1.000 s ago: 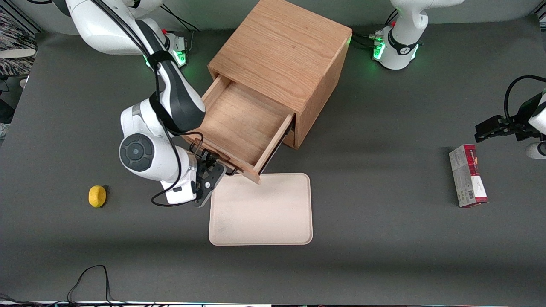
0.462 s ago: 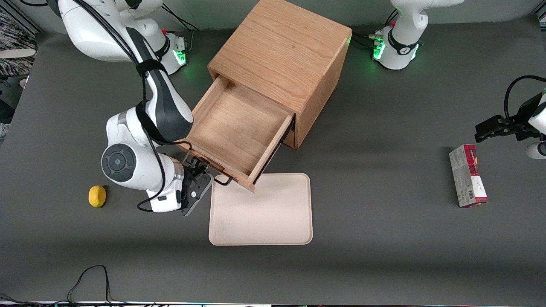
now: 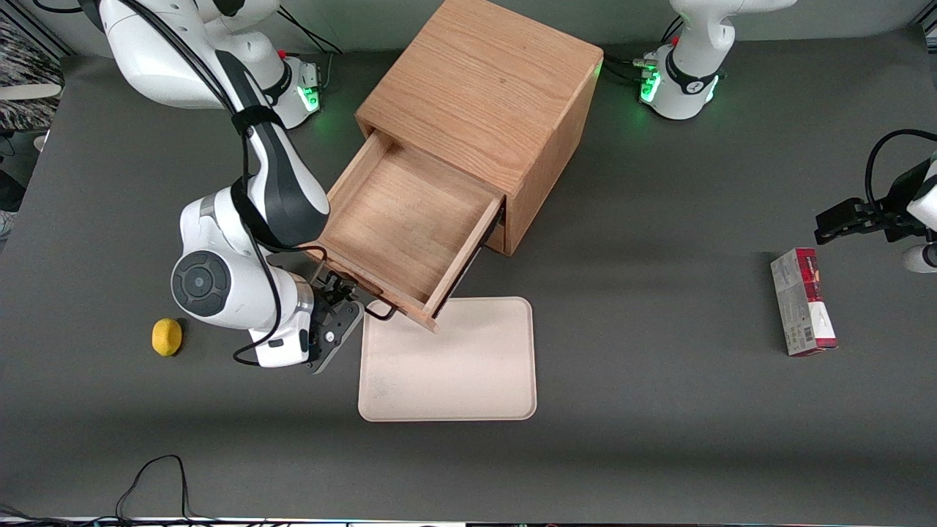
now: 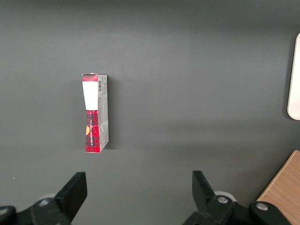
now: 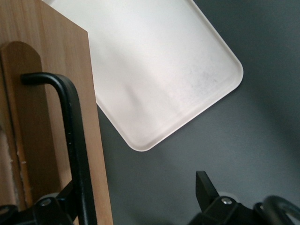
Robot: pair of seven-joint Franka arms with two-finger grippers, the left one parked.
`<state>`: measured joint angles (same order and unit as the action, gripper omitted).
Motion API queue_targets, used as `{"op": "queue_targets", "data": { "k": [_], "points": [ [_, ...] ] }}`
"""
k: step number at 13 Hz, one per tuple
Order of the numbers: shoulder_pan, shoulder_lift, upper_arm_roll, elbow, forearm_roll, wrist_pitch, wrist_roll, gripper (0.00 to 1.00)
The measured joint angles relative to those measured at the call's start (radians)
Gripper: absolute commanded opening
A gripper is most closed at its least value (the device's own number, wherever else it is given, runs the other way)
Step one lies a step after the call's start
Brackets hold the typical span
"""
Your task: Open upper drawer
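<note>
The upper drawer (image 3: 399,227) of the oak cabinet (image 3: 483,88) stands pulled far out, and its wooden inside is bare. Its dark bar handle (image 3: 377,313) runs along the drawer front nearest the front camera. My right gripper (image 3: 335,313) is open and level with that handle, at its end toward the working arm's end of the table. In the right wrist view the handle (image 5: 70,126) runs along the drawer front (image 5: 33,117) right beside one finger, and the open gripper (image 5: 138,187) holds nothing. The lower drawer is hidden under the upper one.
A beige tray (image 3: 448,388) lies flat on the table just nearer the front camera than the drawer front, and it also shows in the right wrist view (image 5: 159,70). A yellow lemon (image 3: 167,337) lies toward the working arm's end. A red box (image 3: 802,301) lies toward the parked arm's end.
The gripper has slid along the handle toward the working arm's end of the table, and the drawer front has shifted a little the same way. Over the last half second almost nothing has moved.
</note>
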<state>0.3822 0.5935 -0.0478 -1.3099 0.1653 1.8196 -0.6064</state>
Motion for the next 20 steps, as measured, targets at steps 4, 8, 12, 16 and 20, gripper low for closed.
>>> {"op": "queue_targets", "data": {
  "k": [4, 8, 12, 16, 20],
  "points": [
    [-0.006, -0.001, 0.000, 0.105, 0.000, -0.085, 0.000, 1.00],
    [-0.014, -0.046, -0.012, 0.189, -0.001, -0.181, 0.009, 1.00],
    [-0.018, -0.169, -0.099, 0.201, -0.003, -0.288, 0.156, 1.00],
    [-0.023, -0.234, -0.217, 0.199, -0.003, -0.385, 0.339, 1.00],
    [-0.068, -0.266, -0.273, 0.157, -0.033, -0.400, 0.441, 1.00]
  ]
}}
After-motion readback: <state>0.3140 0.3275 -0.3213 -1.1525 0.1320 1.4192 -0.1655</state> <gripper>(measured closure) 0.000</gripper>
